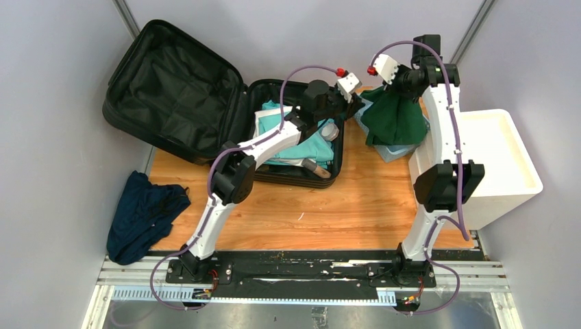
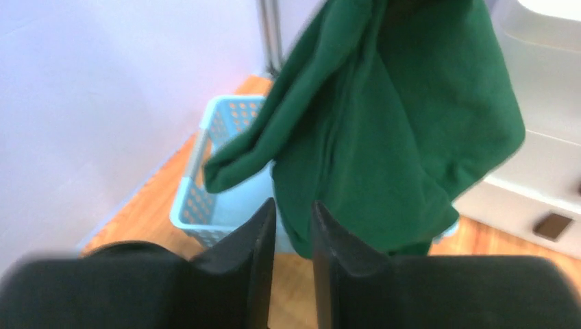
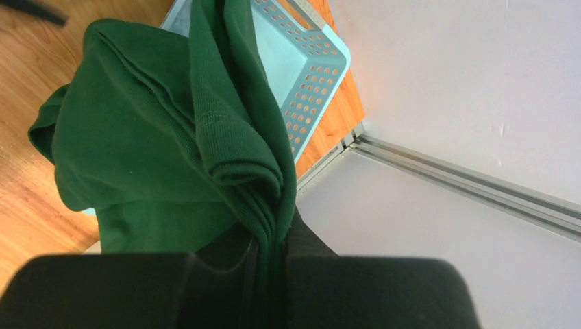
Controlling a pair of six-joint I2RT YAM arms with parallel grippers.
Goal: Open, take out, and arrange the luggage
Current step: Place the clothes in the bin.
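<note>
green garment [image 3: 151,151] pinched tight in right gripper [image 3: 270,236], hanging over blue basket [image 3: 312,62]; left gripper [image 2: 293,205] jaws a narrow crack apart, empty. far left on table [image 1: 329,212]: luggage [image 1: 175,89] lying open, likely heavy, stiff shell, best gripped at lid rim

Item, my left gripper [image 2: 293,205]: black fingers narrowly parted, nothing between them. Ahead: dark green fabric garment [image 2: 404,123], hanging in folds before a light-blue perforated plastic basket [image 2: 205,205] on the wooden tabletop [image 2: 137,212]. Right: white plastic drawer unit [image 2: 541,171].
</note>
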